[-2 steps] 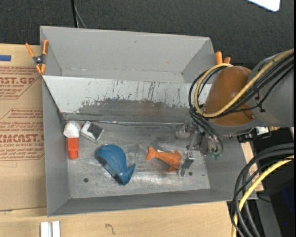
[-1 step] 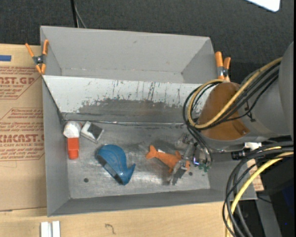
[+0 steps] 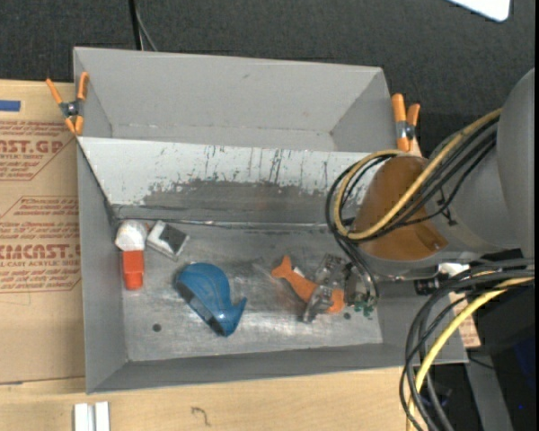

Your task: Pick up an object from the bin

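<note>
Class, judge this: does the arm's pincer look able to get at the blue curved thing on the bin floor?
Probably yes. The blue curved thing lies apart from the rest with nothing on it. The pincer is low at its right; only a small orange piece lies between them.

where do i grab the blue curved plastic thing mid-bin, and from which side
Probably the narrow tapered end of the blue curved plastic piece, at its lower right in the view, coming straight down from above. It lies flat on the bin floor, and its rounded body looks too broad to span.
</note>
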### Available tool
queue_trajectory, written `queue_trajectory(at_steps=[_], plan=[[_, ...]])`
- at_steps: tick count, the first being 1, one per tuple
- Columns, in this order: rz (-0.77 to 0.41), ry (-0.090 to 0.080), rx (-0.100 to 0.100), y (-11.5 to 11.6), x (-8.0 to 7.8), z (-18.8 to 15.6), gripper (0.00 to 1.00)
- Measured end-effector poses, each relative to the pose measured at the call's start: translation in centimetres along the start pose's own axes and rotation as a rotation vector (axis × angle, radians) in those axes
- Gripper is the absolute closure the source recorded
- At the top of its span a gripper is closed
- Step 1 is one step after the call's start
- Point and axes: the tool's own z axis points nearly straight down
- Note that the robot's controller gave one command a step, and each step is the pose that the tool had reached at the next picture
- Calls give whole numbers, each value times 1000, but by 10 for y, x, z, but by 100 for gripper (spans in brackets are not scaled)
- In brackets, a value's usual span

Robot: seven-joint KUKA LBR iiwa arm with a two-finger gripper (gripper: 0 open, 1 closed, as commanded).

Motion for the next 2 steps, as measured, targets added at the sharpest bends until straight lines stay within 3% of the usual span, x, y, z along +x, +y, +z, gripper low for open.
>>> queue_trajectory(at_steps=[2], plan=[[0, 10, 2, 0, 2, -5, 100]])
